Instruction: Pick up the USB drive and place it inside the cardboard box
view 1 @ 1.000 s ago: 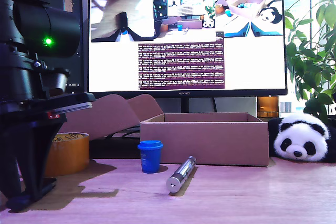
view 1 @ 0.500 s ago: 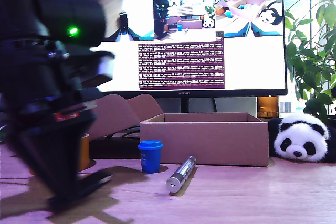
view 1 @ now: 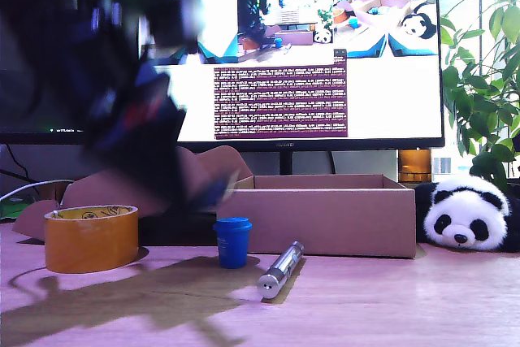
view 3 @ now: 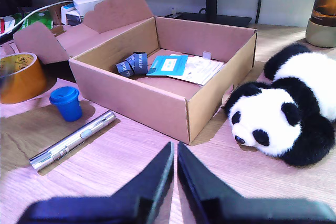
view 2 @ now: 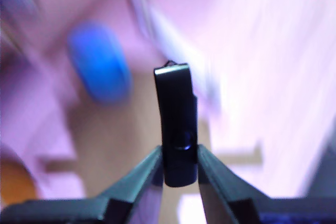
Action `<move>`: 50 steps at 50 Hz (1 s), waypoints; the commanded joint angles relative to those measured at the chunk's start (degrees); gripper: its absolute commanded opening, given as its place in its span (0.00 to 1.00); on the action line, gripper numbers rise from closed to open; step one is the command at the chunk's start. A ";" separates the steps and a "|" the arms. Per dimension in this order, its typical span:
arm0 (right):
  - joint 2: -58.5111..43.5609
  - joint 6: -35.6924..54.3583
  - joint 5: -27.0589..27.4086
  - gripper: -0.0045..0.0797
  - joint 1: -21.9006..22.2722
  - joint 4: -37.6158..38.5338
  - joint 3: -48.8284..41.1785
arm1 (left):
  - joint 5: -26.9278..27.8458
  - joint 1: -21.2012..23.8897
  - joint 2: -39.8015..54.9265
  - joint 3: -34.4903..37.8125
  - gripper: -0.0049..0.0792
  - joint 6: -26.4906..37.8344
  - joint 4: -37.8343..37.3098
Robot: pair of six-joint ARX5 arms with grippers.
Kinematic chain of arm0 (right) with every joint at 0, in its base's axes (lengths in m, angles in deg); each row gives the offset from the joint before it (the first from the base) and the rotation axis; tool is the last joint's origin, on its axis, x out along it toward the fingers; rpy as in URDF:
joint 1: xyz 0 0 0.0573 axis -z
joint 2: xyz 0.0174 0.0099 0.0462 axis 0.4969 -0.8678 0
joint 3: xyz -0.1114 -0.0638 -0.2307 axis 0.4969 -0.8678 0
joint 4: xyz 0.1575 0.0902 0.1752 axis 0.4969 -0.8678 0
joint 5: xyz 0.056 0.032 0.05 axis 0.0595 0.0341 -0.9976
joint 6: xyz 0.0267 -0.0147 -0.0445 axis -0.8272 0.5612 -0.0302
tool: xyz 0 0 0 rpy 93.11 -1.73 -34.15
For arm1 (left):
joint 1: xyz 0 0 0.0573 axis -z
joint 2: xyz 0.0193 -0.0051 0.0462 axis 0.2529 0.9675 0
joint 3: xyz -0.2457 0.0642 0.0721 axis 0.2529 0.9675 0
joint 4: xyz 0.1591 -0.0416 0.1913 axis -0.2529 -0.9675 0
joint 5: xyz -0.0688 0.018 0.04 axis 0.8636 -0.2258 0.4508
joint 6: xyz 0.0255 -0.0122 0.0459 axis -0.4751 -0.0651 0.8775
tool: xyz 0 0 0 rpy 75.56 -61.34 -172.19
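Observation:
The USB drive (view 2: 176, 124), a small black stick, stands out between the fingers of my first gripper (view 2: 179, 156), which is shut on it. In the exterior view the first arm (view 1: 138, 103) is a dark blur at the left, raised above the table, with its tip near the left end of the cardboard box (view 1: 325, 217). The USB drive cannot be made out there. My second gripper (view 3: 174, 153) is shut on nothing, low over the table in front of the cardboard box (view 3: 136, 95), which stands open with papers and small dark items inside.
A yellow tape roll (view 1: 91, 237), a blue cup (view 1: 232, 241) and a silver cylinder (view 1: 280, 268) lie before the box. A toy panda (view 1: 463, 217) sits at the exterior view's right. A monitor (view 1: 309, 54) and a flattened cardboard piece (view 3: 105, 14) stand behind.
The first arm has risen from the table at the exterior view's left and swung up and to the right, uncovering the tape roll. Nothing else on the table has moved.

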 commanded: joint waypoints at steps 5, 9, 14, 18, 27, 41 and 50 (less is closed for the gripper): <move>-0.57 -3.10 -0.09 0.04 -0.33 0.66 -0.74 | 0.07 0.11 -0.55 0.09 0.10 0.11 11.02; -0.57 -4.09 -0.35 0.04 -0.42 0.70 -0.74 | 0.07 0.11 0.57 0.09 0.10 0.09 17.31; -0.57 -5.18 -1.38 0.04 -1.07 0.90 -0.74 | 0.07 0.09 2.56 0.09 0.10 0.09 24.13; -0.57 -6.08 -3.04 0.04 -1.86 1.14 -0.72 | 0.07 -0.07 4.55 0.07 0.10 0.09 28.74; -0.57 -5.77 -4.50 0.04 -4.11 6.25 -0.59 | 0.04 -0.11 9.73 -0.31 0.10 0.09 36.39; -0.57 -5.62 -5.27 0.04 -4.57 10.05 0.46 | 0.02 -0.11 18.99 -6.71 0.11 0.07 38.21; -0.57 -5.38 -5.25 0.04 -4.70 11.19 0.59 | 0.04 -0.11 24.09 -12.00 0.11 0.09 37.73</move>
